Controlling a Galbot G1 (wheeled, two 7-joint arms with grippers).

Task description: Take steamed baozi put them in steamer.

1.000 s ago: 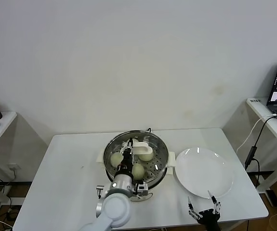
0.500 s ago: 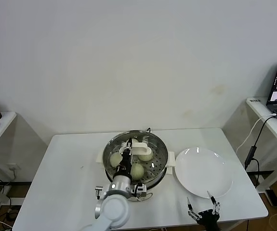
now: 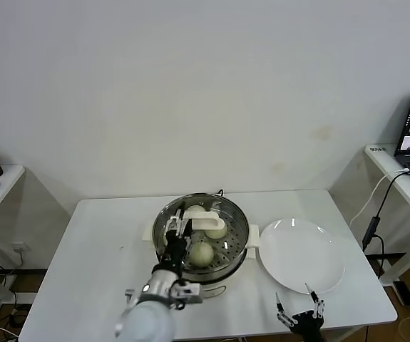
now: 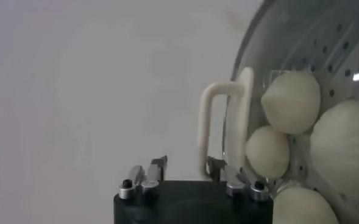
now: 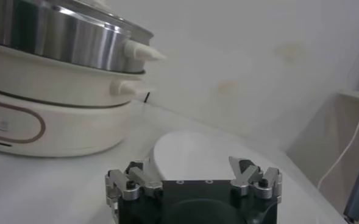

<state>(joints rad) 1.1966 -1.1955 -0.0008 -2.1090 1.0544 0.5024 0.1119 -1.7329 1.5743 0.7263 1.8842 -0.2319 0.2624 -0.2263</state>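
Since earlier, our left gripper has shifted to the lid handle's left end, jaws released; our right gripper waits, jaws spread, at the tabletop's front edge.

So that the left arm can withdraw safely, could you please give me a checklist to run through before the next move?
1. Left gripper open, holding nothing: ok.
2. Four baozi inside the steamer: ok.
3. Plate bare of buns: ok.
4. Right gripper open, by the plate's near edge: ok.
5. Left gripper clear of the lid handle: cannot tell.
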